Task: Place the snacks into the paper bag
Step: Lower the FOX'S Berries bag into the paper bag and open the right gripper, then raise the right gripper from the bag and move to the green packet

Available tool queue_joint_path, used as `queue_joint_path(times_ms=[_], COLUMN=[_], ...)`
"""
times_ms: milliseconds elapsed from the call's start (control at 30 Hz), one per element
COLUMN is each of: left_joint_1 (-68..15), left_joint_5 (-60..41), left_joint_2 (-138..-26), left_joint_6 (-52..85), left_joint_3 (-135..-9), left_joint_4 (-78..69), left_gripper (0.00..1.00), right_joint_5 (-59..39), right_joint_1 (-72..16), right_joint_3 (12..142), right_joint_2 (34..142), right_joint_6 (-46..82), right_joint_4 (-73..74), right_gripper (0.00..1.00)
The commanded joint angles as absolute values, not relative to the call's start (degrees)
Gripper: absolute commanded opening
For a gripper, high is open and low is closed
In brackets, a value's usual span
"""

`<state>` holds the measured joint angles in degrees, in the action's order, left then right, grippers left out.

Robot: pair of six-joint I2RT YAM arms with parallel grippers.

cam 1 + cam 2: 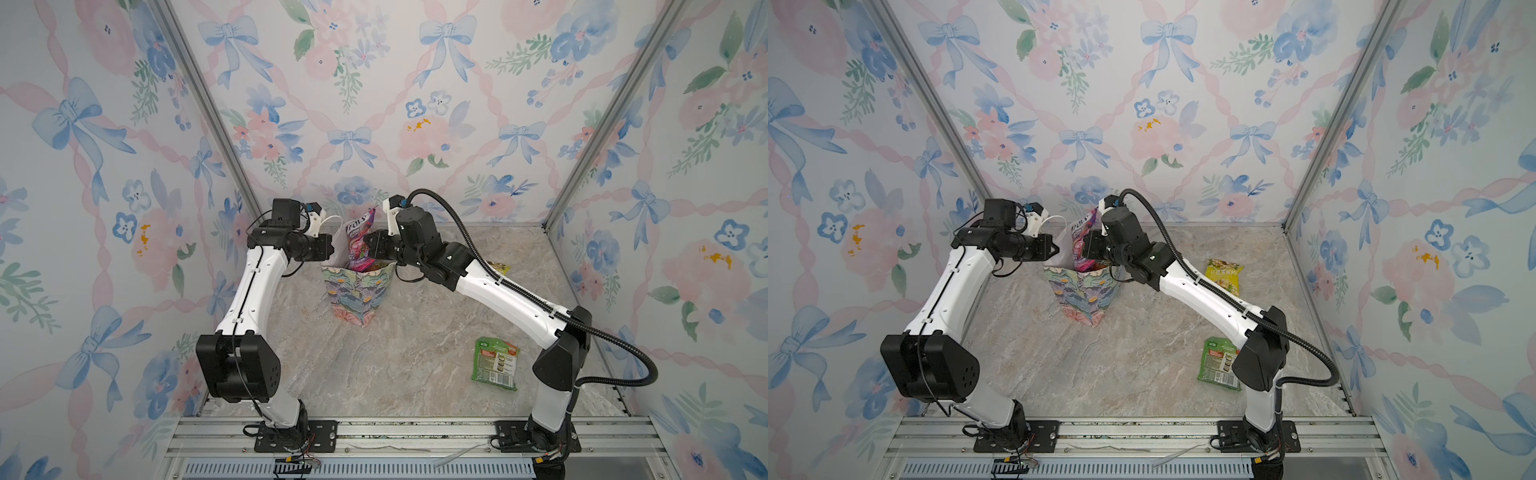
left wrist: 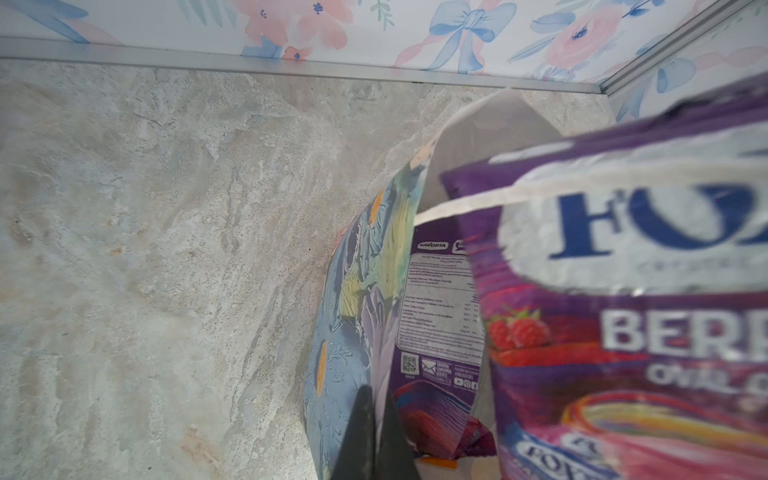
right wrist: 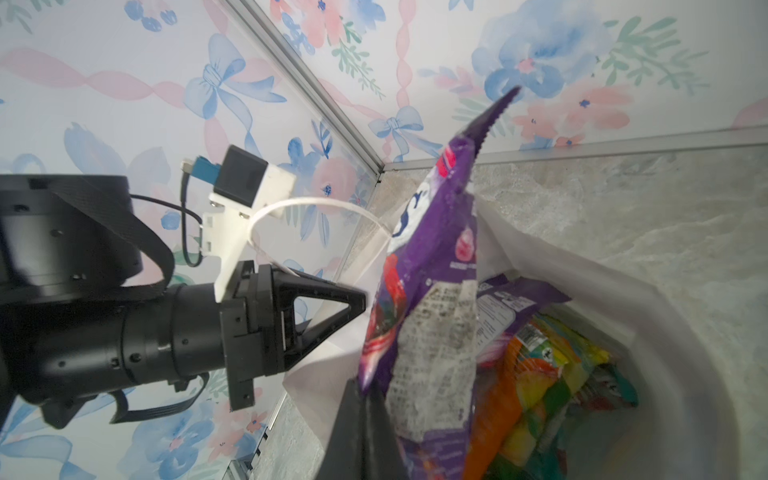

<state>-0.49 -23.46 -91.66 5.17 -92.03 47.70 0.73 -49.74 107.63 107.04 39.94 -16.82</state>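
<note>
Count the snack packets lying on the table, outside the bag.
2. A green packet lies up front beside the right arm; a yellow packet lies farther back, partly under that arm. More may hide beneath the arms.

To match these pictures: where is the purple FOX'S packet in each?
Top view: purple packet near centre, poking from the paper bag.
Top view: packet left of centre.
Left wrist: packet fills the right side.
Right wrist: packet in the middle.
Shared landmark: the paper bag beneath it.
</note>
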Motion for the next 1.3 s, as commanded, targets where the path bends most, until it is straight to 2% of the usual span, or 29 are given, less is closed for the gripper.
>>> queue_joint_path(times_ms=[0, 367, 433, 500, 533, 600, 800, 967, 1133, 1267], left_joint_1=[0.04, 0.11, 0.24, 0.24, 0.26, 0.41, 0.5, 0.57, 0.55, 0.54], left_joint_5=[-23.91, -23.82, -23.91, -23.91, -23.99, -24.15, -24.17, -24.34, -24.17, -24.09], left_joint_2=[-90.75, -90.52, -90.48, -90.44, -90.42, -90.44, -90.39, -90.44, -90.23, -90.26], left_joint_6=[4.86, 4.75, 4.76, 4.7, 4.66, 4.68, 4.7, 4.76, 4.68, 4.89], left_joint_3=[-90.85, -90.91, -90.88, -90.89, -90.89, -90.9, -90.95, -91.0, -91.05, -91.01], left_joint_4=[49.19, 49.16, 49.18, 49.14, 49.14, 49.16, 49.2, 49.14, 49.15, 49.15], left_gripper=[0.0, 0.0, 0.0, 0.0, 0.0, 0.0, 0.0, 0.0, 0.0, 0.0], right_joint_5=[2.04, 1.71, 1.92, 2.28, 2.54, 3.19, 3.41, 6.46, 14.12, 18.42], right_joint_1=[-50.18, -50.16, -50.1, -50.17, -50.19, -50.35, -50.6, -50.7, -49.64, -46.28], right_joint_3=[104.97, 104.09, 104.35, 104.59, 104.72, 104.92, 108.02, 108.76, 99.4, 85.14], right_joint_2=[104.06, 105.67, 105.91, 105.6, 105.35, 104.5, 103.05, 100.65, 92.21, 81.72], right_joint_6=[43.2, 46.22, 46.51, 46.2, 45.86, 44.45, 37.11, 29.48, 25.21, 26.9], right_joint_4=[-10.07, -8.03, -8.51, -9.36, -9.62, -10.36, -15.01, -21.16, -24.94, -26.85], right_gripper=[0.0, 0.0, 0.13, 0.41, 0.52, 0.66, 0.8, 0.99, 0.97, 0.97])
